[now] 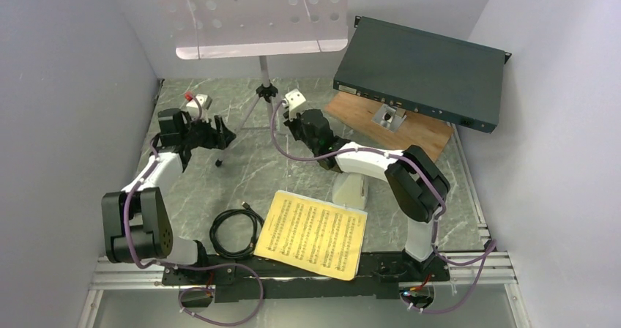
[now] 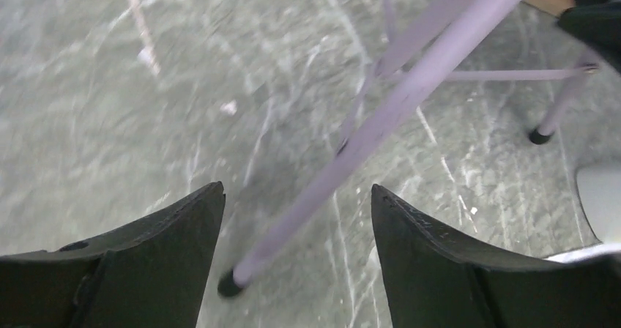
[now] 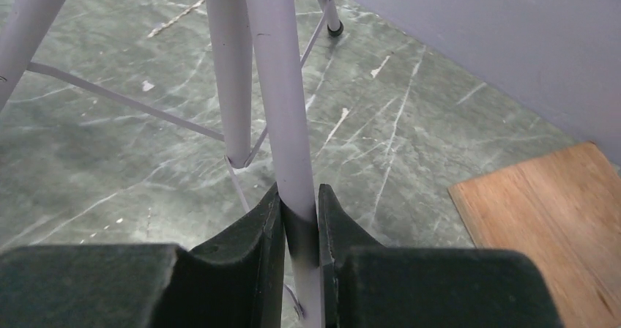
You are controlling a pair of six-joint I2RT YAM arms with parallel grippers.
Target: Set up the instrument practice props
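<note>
Right gripper (image 3: 299,196) pinches one leg of the pale grey perforated tripod music stand (image 1: 260,13), left gripper (image 2: 296,192) spread around another

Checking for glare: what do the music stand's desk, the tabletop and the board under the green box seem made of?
Music stand desk: probably painted sheet metal, thin, punched with round holes. Tabletop: green marble-look, white veins; stone or laminate, unclear. Board: bare wood, visible grain, matte.
</note>
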